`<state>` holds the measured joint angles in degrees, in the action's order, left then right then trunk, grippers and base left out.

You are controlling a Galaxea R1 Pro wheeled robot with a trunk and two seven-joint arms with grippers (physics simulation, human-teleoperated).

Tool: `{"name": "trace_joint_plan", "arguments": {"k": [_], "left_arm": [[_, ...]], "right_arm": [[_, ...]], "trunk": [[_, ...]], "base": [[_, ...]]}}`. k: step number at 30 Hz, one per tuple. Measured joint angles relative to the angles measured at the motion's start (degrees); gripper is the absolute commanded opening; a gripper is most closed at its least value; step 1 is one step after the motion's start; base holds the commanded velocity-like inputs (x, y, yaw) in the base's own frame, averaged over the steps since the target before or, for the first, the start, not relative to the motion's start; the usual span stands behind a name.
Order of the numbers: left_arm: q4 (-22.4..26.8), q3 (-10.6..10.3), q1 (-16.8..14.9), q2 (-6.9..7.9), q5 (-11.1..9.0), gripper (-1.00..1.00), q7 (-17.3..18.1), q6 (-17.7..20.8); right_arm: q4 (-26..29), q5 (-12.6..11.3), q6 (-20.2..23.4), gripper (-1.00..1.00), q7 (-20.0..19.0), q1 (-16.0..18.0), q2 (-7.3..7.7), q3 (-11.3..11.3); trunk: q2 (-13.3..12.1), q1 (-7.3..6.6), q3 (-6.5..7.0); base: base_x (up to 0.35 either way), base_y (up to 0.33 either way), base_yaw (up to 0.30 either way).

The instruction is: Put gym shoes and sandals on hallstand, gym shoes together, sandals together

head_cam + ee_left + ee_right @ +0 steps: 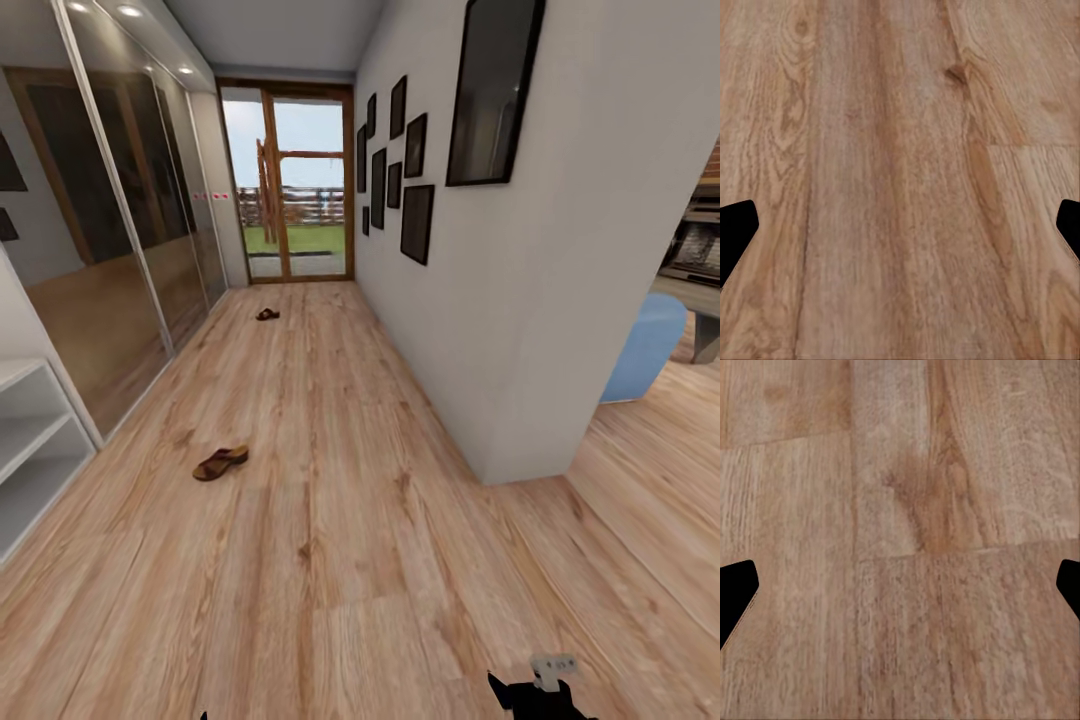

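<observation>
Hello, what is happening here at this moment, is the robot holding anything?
No, nothing is held. Both wrist views look down at bare corridor floor, with the left gripper and right gripper open. Ahead in the head view, one sandal lies on the floor near the white shelf unit, and a second sandal lies further away, toward the glass door.

A glazed door (297,185) with a brown wooden frame closes the far end of the passage, daylight, grass and a fence behind it. Toward the viewer from that door, mirrored wardrobe panels (120,230) line one side under ceiling spotlights (128,11); a white wall (520,300) with dark picture frames (417,222) lines the other. Past that wall's near corner sits a blue pouf (645,345).
</observation>
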<state>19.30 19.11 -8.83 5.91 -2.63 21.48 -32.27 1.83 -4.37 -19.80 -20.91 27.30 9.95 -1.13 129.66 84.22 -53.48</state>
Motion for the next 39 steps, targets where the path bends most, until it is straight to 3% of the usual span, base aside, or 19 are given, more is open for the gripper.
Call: {"name": "trace_joint_plan", "arguments": {"k": [19,39], "left_arm": [[0.01,0.00,0.00,0.00,0.00,1.00,0.00,-0.05],[-0.02,0.00,0.00,0.00,0.00,1.00,0.00,-0.06]], "right_arm": [[0.00,0.00,-0.08,1.00,0.07,0.00,0.03,0.00],[0.00,0.00,-0.09,1.00,0.02,0.00,0.08,0.00]], "trunk": [[0.00,0.00,0.18],[0.00,0.00,0.21]], "base": [[0.338,0.000,0.087],[0.338,0.000,0.007]]}}
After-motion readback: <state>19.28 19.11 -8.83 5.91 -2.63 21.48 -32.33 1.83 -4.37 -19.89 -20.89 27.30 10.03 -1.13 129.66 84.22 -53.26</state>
